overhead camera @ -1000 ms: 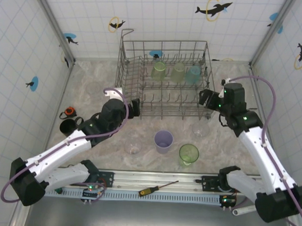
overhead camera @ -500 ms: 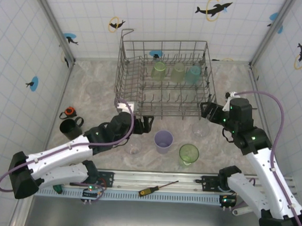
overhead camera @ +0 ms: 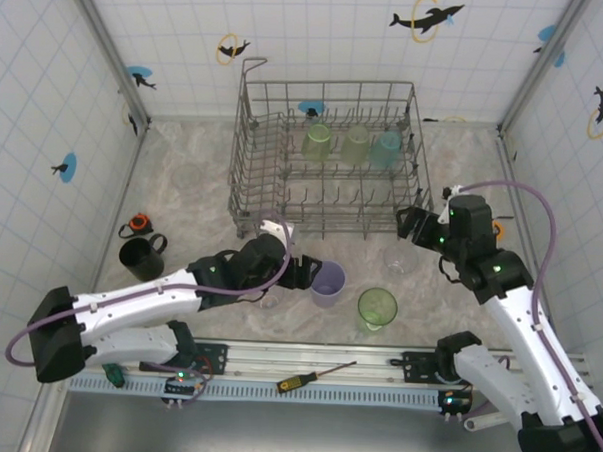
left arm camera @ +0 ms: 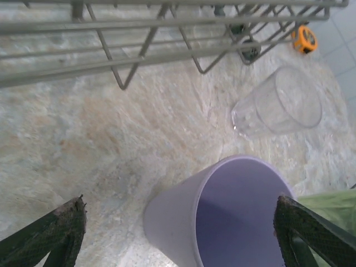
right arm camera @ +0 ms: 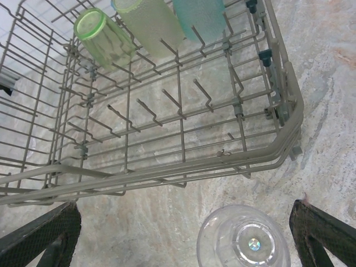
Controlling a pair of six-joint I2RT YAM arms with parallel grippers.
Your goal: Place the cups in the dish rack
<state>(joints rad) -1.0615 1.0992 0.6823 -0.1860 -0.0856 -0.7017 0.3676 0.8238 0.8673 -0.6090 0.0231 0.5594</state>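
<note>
The grey wire dish rack [overhead camera: 247,154] stands at the back with two pale green cups [overhead camera: 316,141] and a teal cup [overhead camera: 386,148] in its far row. On the table in front stand a lavender cup [overhead camera: 327,282], a green cup [overhead camera: 377,308] and a clear cup [overhead camera: 400,260]. Another clear cup [overhead camera: 266,295] is partly under my left arm. My left gripper [overhead camera: 304,274] is open, and the lavender cup [left arm camera: 222,217] sits between its fingers, close to the right one [left arm camera: 306,233]. My right gripper [overhead camera: 407,223] is open above the clear cup [right arm camera: 245,239], by the rack's front rail [right arm camera: 167,172].
A black mug [overhead camera: 138,258] and a small orange-and-black object [overhead camera: 139,222] sit at the left. An orange tape measure [left arm camera: 305,39] lies beyond the rack's right corner. A screwdriver [overhead camera: 315,376] rests on the base rail. Tiled walls close in three sides.
My left arm has swung right and forward from the rack's front-left corner to the lavender cup, its jaws narrowing slightly. My right arm has shifted a little near the clear cup.
</note>
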